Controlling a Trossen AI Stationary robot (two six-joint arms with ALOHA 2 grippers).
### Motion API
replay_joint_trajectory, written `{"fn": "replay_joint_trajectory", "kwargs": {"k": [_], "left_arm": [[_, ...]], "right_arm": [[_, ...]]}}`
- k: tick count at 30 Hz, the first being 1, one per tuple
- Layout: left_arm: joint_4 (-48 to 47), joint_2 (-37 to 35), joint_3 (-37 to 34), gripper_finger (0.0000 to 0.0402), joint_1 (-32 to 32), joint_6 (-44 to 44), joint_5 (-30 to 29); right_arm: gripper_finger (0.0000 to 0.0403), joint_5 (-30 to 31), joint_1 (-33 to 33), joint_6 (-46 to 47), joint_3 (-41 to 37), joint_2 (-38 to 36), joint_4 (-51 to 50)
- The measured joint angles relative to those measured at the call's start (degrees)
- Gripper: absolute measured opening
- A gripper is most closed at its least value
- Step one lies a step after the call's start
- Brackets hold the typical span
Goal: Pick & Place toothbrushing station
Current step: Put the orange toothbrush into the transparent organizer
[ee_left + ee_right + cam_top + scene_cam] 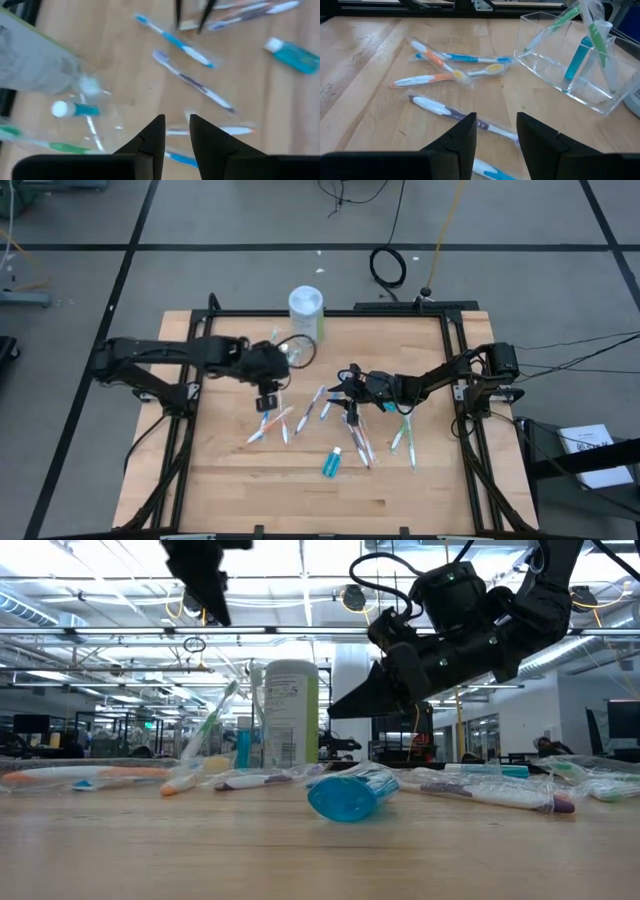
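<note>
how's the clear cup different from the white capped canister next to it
The clear cup is see-through with straight flat walls and holds a green toothbrush and a teal tube; the canister is opaque, round, taller, white-capped with a green label, showing nothing inside. Both stand together at the table's far edge.

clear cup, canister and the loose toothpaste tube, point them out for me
clear cup point(570, 60): right wrist view, on its transparent side wall.
canister point(288, 715): low view, on its labelled body.
toothpaste tube point(331, 463): high view, on the middle of its teal body.
</note>
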Motion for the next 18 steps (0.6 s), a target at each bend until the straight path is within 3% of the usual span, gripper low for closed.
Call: {"fn": "replay_joint_trajectory", "kwargs": {"k": [6,11,18], "left_arm": [[15.2,-4.3,-14.6,0.0093,-5.5,-9.4,0.0],[31.3,-2.5,-26.2,0.0093,-9.0,-15.9,0.0],[35.7,1.7,-30.2,0.0093,-8.3,-19.7,-3.2]], "right_arm": [[0.0130,0.0,0.3,0.5,0.0,0.0,0.5],[0.0130,0.0,1.2,0.1,0.0,0.0,0.5],[0.0130,0.0,2.8,0.1,0.0,0.0,1.5]]}}
